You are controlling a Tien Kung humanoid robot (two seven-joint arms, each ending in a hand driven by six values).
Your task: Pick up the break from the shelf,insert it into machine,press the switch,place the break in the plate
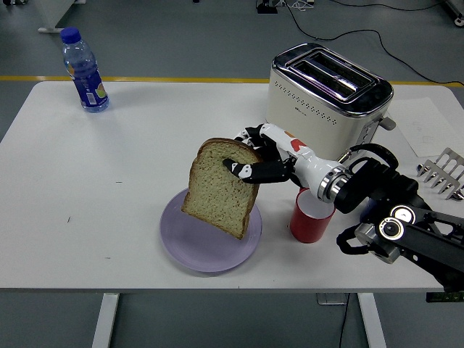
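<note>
The right hand has its fingers pinched on the top edge of the bread, so the slice hangs tilted right over the plate, its bottom corner low above the dish, looking set for the drop. The bread is soft, grainy and brown-crusted; the plate is smooth lilac and round. Behind the plate stands the shiny cream toaster, slots empty; just right of the plate, a red cup.

A single head camera is looking forward and down from high above the white rectangular table, near edge lowest.
</note>
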